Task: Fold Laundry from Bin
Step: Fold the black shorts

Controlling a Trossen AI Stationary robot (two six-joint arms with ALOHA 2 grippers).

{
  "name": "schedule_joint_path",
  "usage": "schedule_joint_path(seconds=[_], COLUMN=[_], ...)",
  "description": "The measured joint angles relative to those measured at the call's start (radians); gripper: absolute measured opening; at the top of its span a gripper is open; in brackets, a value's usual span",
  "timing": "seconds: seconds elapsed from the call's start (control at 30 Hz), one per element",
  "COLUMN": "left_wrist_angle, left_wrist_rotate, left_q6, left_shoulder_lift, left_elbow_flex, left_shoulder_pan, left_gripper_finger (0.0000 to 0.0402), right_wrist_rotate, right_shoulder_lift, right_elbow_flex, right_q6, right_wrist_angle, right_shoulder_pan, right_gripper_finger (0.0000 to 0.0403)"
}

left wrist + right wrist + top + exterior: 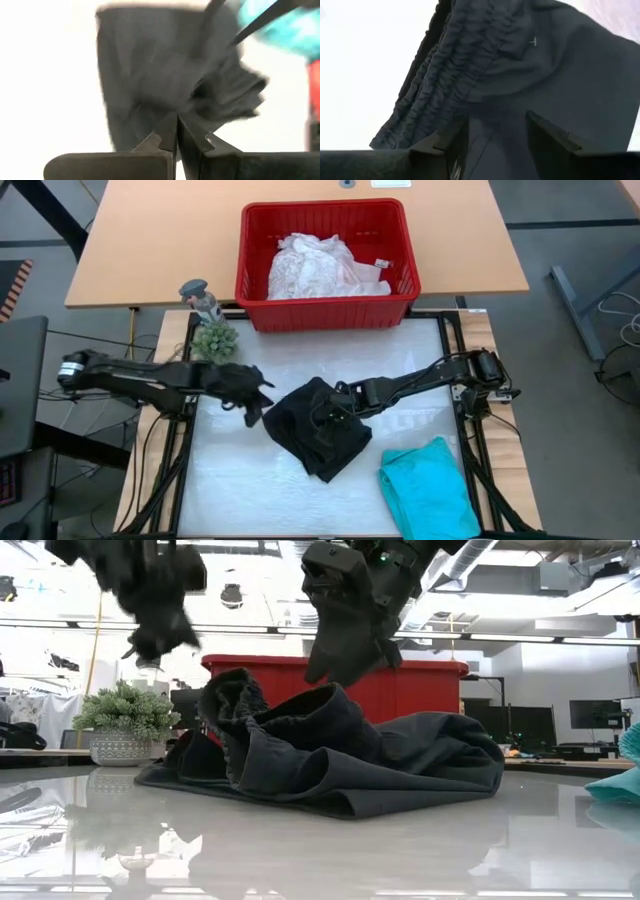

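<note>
Your black garment [322,430] lies crumpled on the white counter [250,490], well in front of the red bin [326,302]. Your right claw [496,135] hangs just above the garment's middle, released, fingers apart over the gathered waistband, nothing between them. Your left claw [177,131] is clenched and empty, raised beside the garment's left edge. White lacy top [318,266] sits in the bin. Teal garment [430,488] lies to the garment's right, nearer the counter's front corner.
</note>
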Motion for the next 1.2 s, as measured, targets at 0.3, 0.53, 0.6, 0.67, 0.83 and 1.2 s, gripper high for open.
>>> schedule_joint_path(seconds=[0.3,0.53,0.6,0.67,0.83,1.2], left_wrist_angle=[0.241,0.491,0.498,0.480,0.352,0.160], left_wrist_rotate=[-0.104,-0.023,0.010,0.062,0.096,-0.044], left_q6=[0.081,0.087,0.069,0.052,0.015,-0.036], left_shoulder_lift=[0.090,0.306,0.347,0.378,0.406,0.406], left_elbow_flex=[0.000,0.000,0.000,0.000,0.000,0.000], left_shoulder_pan=[-0.022,-0.023,-0.022,-0.025,-0.053,-0.116], left_gripper_finger=[0.0000,0.0000,0.0000,0.0000,0.0000,0.0000], right_wrist_rotate=[0.000,0.000,0.000,0.001,0.025,0.027], right_shoulder_lift=[0.000,0.000,0.000,0.000,0.000,0.005], right_elbow_flex=[0.000,0.000,0.000,-0.001,-0.001,-0.012], right_q6=[0.022,0.027,0.027,0.027,0.029,0.067], right_wrist_angle=[-0.014,-0.069,-0.106,-0.141,-0.195,-0.255], right_shoulder_pan=[-0.005,-0.003,-0.003,-0.003,-0.005,-0.004], right_gripper_finger=[0.0207,0.0205,0.0205,0.0205,0.0205,0.0205])
